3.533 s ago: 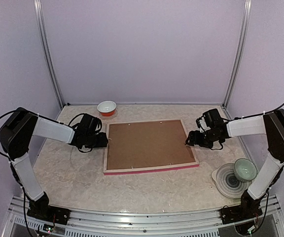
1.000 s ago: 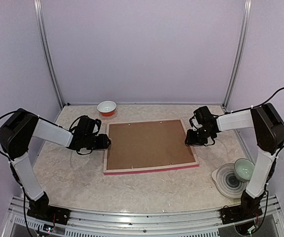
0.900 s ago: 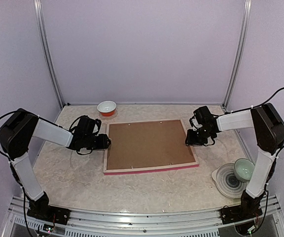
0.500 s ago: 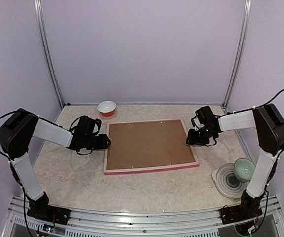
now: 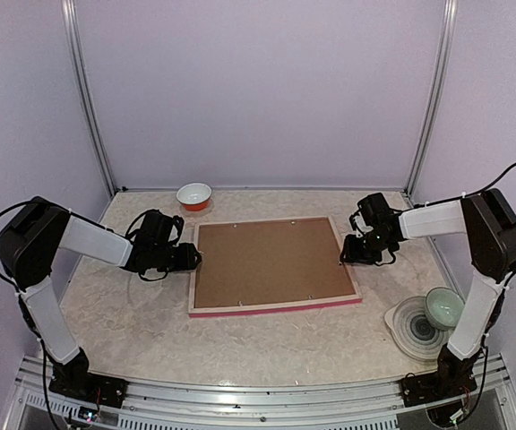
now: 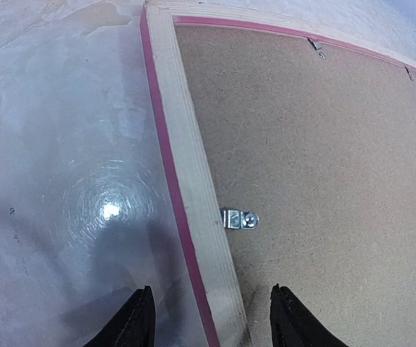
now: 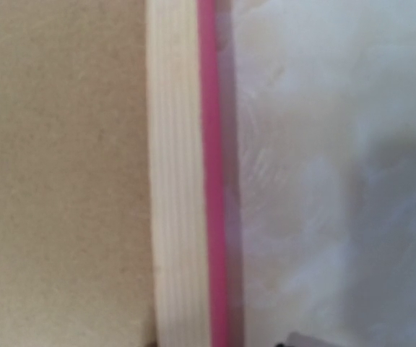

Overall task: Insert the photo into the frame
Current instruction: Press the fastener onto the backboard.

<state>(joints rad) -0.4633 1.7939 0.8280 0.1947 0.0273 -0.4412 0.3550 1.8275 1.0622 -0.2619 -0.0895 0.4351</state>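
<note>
The frame [image 5: 193,269] lies face down mid-table, its pale back up and its pink edge showing along the near side. A brown backing board [image 5: 271,260] fills it, and the photo is hidden. My left gripper [image 5: 191,258] is at the frame's left rail. In the left wrist view this gripper [image 6: 211,325] is open, its fingers either side of the rail [image 6: 193,181] without touching it. A metal clip [image 6: 239,218] sits just ahead. My right gripper [image 5: 348,253] is low at the right rail. The right wrist view is blurred: rail [image 7: 175,181] close up, gripper [image 7: 219,343] tips barely showing, apart.
An orange-and-white bowl [image 5: 194,195] stands at the back left. A green bowl [image 5: 444,306] rests on stacked grey plates [image 5: 412,330] at the near right. Purple walls and metal posts enclose the table.
The right gripper came in to the frame's right rail, then edged slightly outward in the last second. The left gripper closed up to the left rail and has since stayed still.
</note>
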